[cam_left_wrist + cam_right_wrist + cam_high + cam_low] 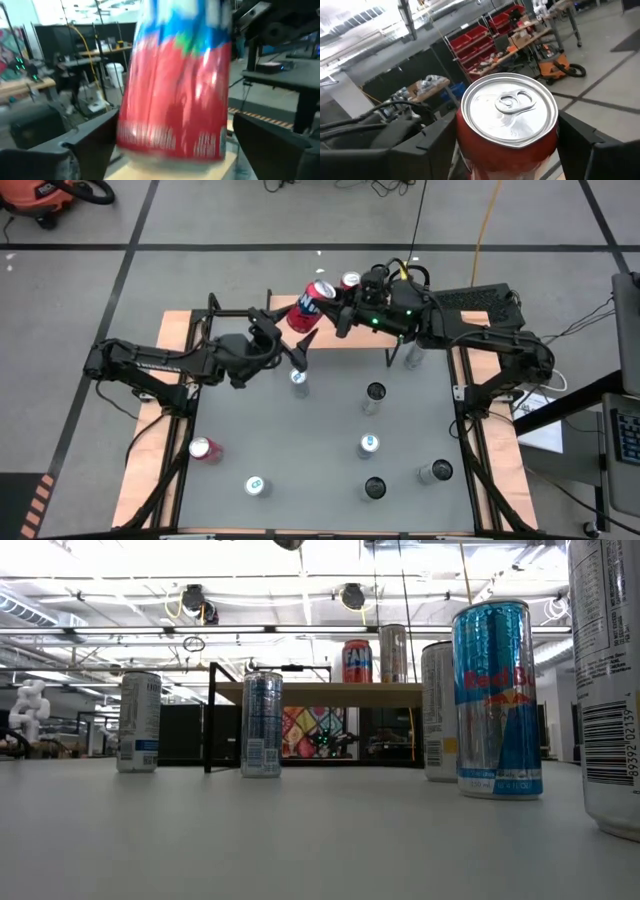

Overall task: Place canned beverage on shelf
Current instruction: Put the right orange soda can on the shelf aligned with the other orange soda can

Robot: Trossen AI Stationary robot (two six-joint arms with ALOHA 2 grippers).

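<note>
Tilted can (309, 306) between both hands, seemingly above shelf (330, 692).

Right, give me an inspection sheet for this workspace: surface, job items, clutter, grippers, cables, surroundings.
Surface: grey tabletop, nothing spilled.
Job's things: low wooden-topped shelf on black legs, two cans showing on it; red drink can tilted, between both grippers.
Clutter: seven upright cans; one small red can standing upright.
Grippers: left gripper open around the red drink can; right gripper at its top.
Cables: yellow cable on the floor.
Surroundings: orange shop vacuum.
</note>
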